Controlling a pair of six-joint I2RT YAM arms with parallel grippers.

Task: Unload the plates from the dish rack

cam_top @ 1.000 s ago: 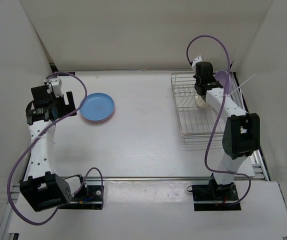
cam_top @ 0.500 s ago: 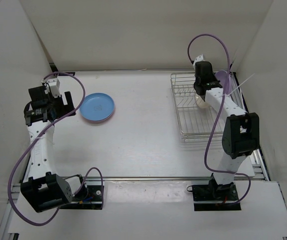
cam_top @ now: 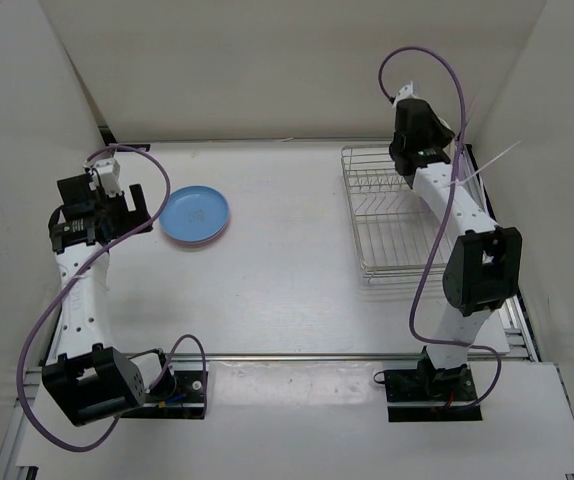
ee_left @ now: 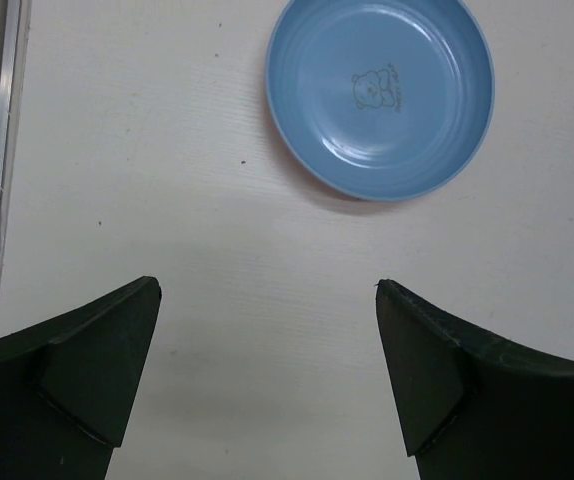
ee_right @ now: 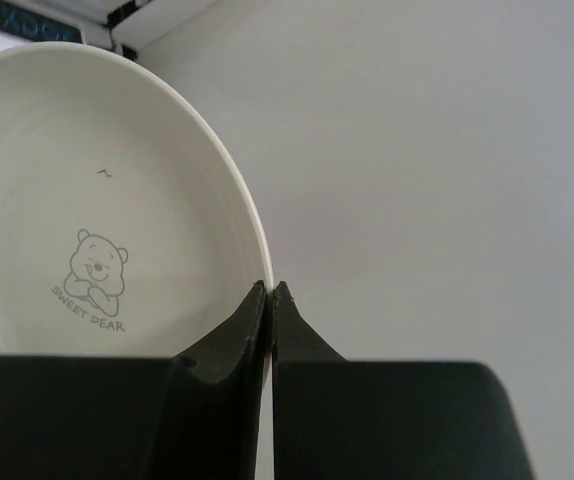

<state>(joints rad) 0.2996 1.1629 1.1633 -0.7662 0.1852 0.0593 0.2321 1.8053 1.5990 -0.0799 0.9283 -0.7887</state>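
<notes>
Pinching cream-white plate (ee_right: 87, 200) rim, right gripper (ee_right: 270, 290) clenched; bear print inside. Left gripper (ee_left: 267, 290) released near blue plate (ee_left: 379, 95).

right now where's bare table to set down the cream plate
Widest bare patch: the table between the blue plate and the dish rack. The near strip in front of the blue plate is bare too. Crowded: the right side, under the rack and right arm; the left gripper hangs open left of the blue plate.
</notes>
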